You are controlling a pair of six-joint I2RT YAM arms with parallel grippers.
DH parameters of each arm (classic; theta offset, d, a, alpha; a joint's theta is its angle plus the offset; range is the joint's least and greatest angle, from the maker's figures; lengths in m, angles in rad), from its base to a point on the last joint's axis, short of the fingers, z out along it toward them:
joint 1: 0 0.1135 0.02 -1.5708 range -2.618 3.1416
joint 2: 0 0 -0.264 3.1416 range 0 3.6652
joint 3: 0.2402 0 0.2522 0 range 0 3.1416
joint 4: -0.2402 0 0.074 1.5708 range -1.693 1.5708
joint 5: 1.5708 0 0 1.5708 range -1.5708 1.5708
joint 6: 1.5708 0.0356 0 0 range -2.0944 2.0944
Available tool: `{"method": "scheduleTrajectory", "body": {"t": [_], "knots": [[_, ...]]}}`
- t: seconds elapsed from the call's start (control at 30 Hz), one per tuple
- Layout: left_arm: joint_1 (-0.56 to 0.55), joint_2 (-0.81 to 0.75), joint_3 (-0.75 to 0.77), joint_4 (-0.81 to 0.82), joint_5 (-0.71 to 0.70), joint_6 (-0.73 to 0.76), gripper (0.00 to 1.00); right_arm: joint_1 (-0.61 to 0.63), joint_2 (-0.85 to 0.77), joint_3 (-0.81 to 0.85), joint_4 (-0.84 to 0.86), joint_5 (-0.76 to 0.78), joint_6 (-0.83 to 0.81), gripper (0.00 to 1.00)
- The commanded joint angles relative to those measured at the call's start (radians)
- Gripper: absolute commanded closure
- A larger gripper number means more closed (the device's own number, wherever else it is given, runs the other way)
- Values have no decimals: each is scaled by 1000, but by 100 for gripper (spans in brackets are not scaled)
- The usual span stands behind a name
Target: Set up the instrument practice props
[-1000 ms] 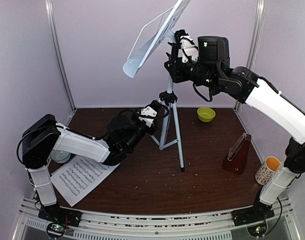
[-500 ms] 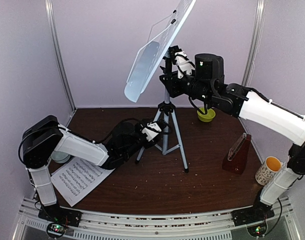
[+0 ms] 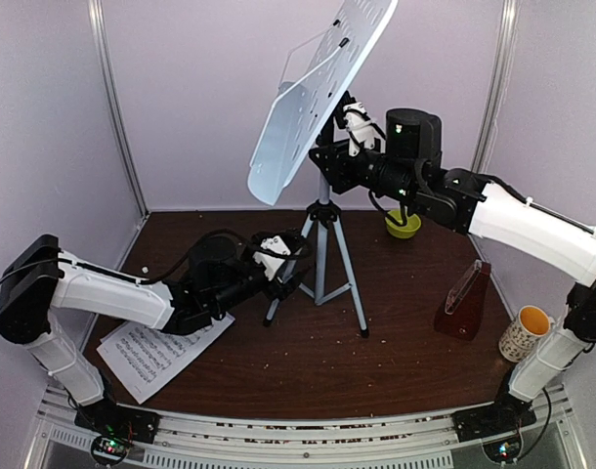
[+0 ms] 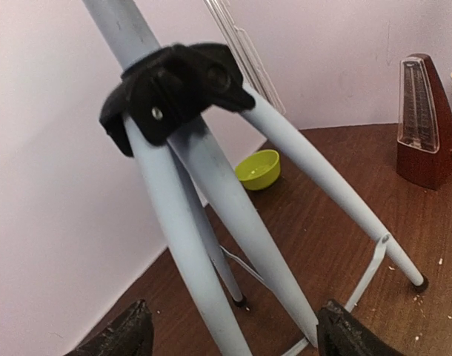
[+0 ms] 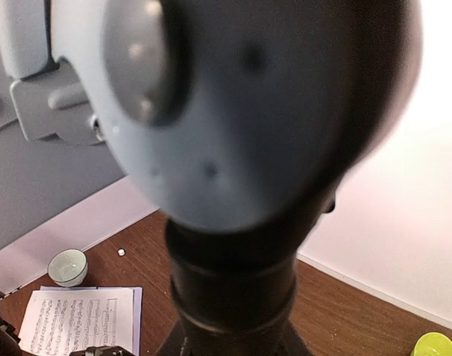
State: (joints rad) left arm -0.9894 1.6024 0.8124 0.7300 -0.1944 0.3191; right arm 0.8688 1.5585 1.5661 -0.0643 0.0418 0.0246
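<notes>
Stand (image 3: 322,230) is at the centre of the top view, its three legs spread on the brown desk (image 3: 396,362). Its white perforated panel (image 3: 318,93) is tilted steeply at the upper centre. The right arm (image 3: 513,220) reaches in from the right edge to the post just under the panel. I cannot tell from here how the right jaws are set. The left arm (image 3: 112,298) stretches from the lower left, with the left jaws just beside the leftmost leg. A sheet (image 3: 156,347) lies flat at the lower left, partly under that arm. The metronome (image 3: 464,298) stands at the right, a mug (image 3: 526,332) stands near the right edge, and a green bowl (image 3: 403,223) sits behind the arm.

In the left wrist view, the black hub (image 4: 174,89) at the upper left joins the pale legs, which run down to the desk. The left jaws are wide open. Both dark fingertips (image 4: 130,334) sit at the bottom edge, and two legs pass between them without touching them. The green bowl is at the centre, the metronome at the upper right, and a sliver of the mug at the right edge.

In the right wrist view, a blurred grey knob (image 5: 233,111) on a dark collar fills the frame, so the right jaws are hidden. The sheet and a pale bowl (image 5: 67,265) lie at the lower left, and the green bowl is in the lower right corner.
</notes>
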Motion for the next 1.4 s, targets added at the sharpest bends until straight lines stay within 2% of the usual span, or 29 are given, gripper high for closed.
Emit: {"method": "scheduleTrajectory", "body": {"t": [0.0, 0.17, 0.47, 0.6, 0.73, 1.0, 1.13, 1.27, 1.37], "knots": [[29, -17, -22, -100, 54, -116, 22, -5, -61, 43, 173, -13, -2, 74], [38, -3, 22, -175, 8, -108, 24, -5, -73, 19, 189, -13, 0, 58], [38, 1, 34, -171, -13, -108, 26, -5, -119, -46, 206, -29, -5, 28], [39, -38, -1, -179, -10, -132, 26, -5, -181, -123, 185, -43, 0, 11], [56, -102, -36, -236, 21, -185, 26, -6, -275, -242, 133, -61, 30, 0], [97, -191, -100, -366, 121, -284, 23, -8, -423, -547, 81, -30, 148, 0], [109, -172, -82, -424, 198, -284, 22, -11, -415, -662, 86, -55, 142, 0], [136, -134, -52, -455, 250, -310, 24, -32, -380, -744, 122, -151, 101, 0], [170, -96, -27, -474, 307, -337, 25, -54, -346, -801, 169, -206, 68, 4]]}}
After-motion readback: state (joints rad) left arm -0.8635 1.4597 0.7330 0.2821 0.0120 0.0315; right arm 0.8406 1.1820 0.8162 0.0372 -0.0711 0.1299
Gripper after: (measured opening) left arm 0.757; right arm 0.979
